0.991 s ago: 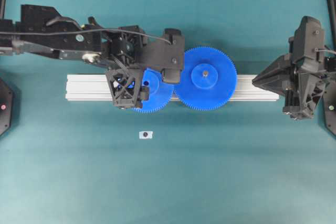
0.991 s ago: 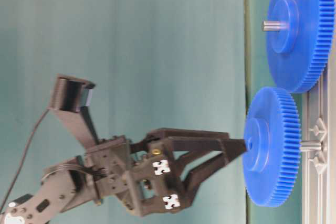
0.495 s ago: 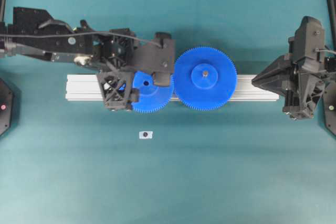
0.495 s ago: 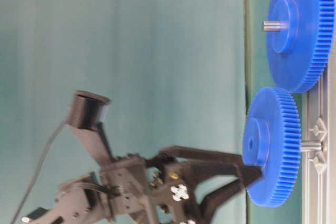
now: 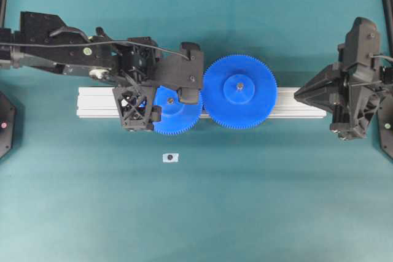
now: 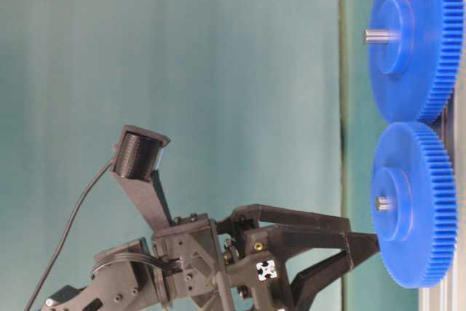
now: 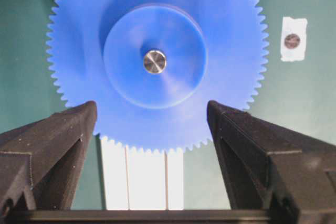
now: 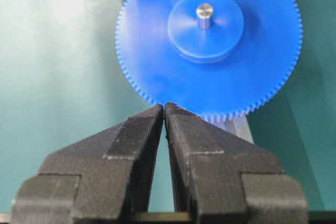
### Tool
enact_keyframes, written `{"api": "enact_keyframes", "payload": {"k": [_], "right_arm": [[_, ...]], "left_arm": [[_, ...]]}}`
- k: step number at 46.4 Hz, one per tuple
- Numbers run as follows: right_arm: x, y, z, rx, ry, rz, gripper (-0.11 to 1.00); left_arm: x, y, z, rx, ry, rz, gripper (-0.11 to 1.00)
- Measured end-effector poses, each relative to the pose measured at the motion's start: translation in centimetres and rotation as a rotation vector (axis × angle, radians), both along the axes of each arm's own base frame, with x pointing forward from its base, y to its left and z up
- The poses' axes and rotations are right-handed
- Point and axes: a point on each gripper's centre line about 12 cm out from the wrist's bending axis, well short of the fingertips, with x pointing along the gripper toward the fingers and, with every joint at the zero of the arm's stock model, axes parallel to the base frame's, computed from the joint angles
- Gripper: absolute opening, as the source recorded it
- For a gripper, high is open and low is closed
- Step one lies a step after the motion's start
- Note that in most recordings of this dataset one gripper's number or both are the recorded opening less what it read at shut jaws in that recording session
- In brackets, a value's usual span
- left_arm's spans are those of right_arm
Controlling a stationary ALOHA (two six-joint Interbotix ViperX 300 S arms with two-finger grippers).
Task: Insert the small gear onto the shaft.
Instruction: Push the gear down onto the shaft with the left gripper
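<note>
Left gripper (image 7: 152, 124) gapes empty; right gripper (image 8: 164, 109) closed; two gears (image 5: 239, 92) on rail (image 5: 98, 102).

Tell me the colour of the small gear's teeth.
Blue, like the whole small gear; clearest in the left wrist view.

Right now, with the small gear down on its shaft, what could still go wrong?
1. The open left pincer straddles the small gear; a slanted retreat might clip its teeth and lift it off the shaft.
2. Its teeth sit against the large gear; a bump could turn both.
3. Full seating is unclear: only the shaft tip shows.
</note>
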Motion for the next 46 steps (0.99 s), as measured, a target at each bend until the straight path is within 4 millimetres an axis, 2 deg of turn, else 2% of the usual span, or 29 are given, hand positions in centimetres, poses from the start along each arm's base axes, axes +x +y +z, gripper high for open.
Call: {"api": "enact_keyframes", "payload": {"k": [17, 25, 31, 46], "right_arm": [[-0.4, 0.0, 0.1, -0.002, -0.011, 0.001, 0.22], [-0.7, 0.1, 0.1, 0.001, -0.02, -0.002, 0.22], [-0.9, 0.1, 0.3, 0.0, -0.029, -0.002, 0.22], [-1.3, 0.1, 0.2, -0.001, -0.035, -0.002, 0.22]], "left_arm": [[0.0, 0.0, 0.0, 0.002, 0.0, 0.002, 0.82], [0.2, 0.0, -2.7, -0.016, 0.057, 0.022, 0.82], [0.7, 0.1, -3.3, -0.017, 0.046, 0.026, 0.82], [1.8, 0.1, -3.1, -0.027, 0.026, 0.052, 0.82]]}}
